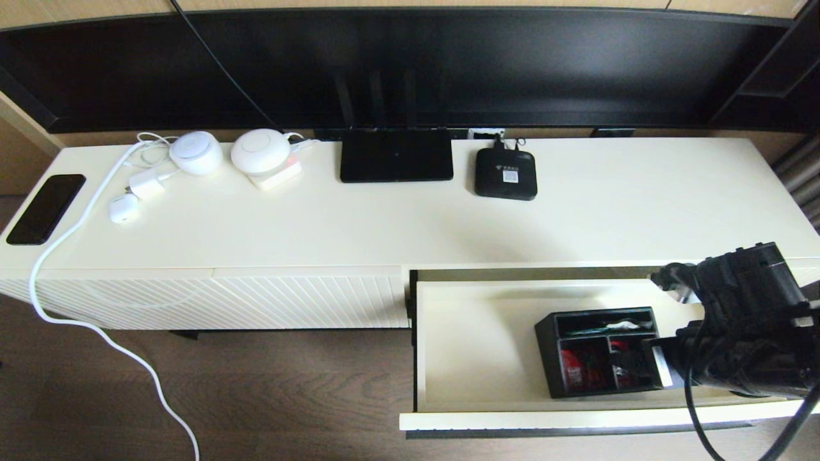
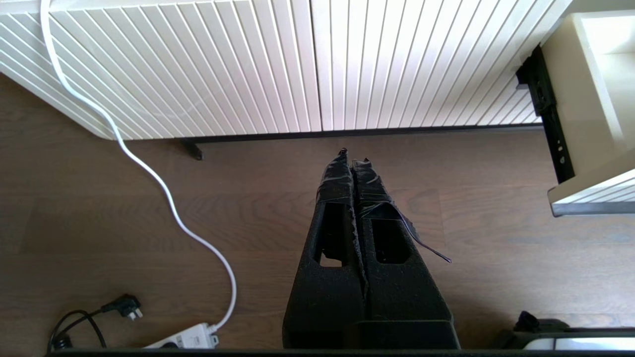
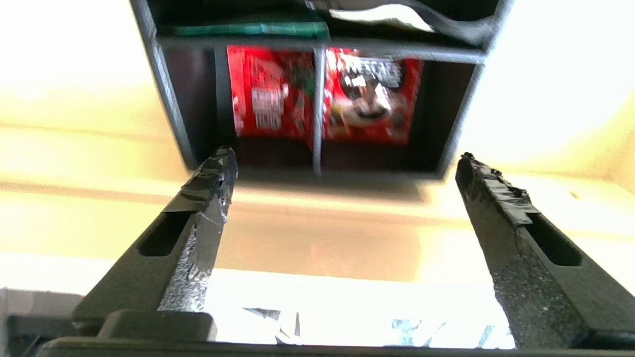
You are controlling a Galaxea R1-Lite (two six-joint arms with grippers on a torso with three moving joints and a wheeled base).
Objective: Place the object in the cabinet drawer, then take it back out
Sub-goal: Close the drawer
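The cabinet drawer (image 1: 474,339) stands pulled out at the right of the cream cabinet. The black organizer box (image 1: 599,349) rests on its floor, right of centre, with red packets in the two square compartments. My right gripper (image 1: 663,323) is at the box's right end, open. In the right wrist view its fingertips (image 3: 223,166) stop just short of the organizer box (image 3: 317,99), spread slightly narrower than its near end, with the drawer floor (image 3: 317,238) between them. My left gripper (image 2: 353,156) hangs shut and empty over the wooden floor, out of the head view.
On the cabinet top sit a flat black router (image 1: 396,155), a small black set-top box (image 1: 505,174), two white round devices (image 1: 259,150), a charger and a phone (image 1: 45,208). A white cable (image 1: 77,269) trails to the floor. A ribbed closed panel (image 1: 256,301) is left of the drawer.
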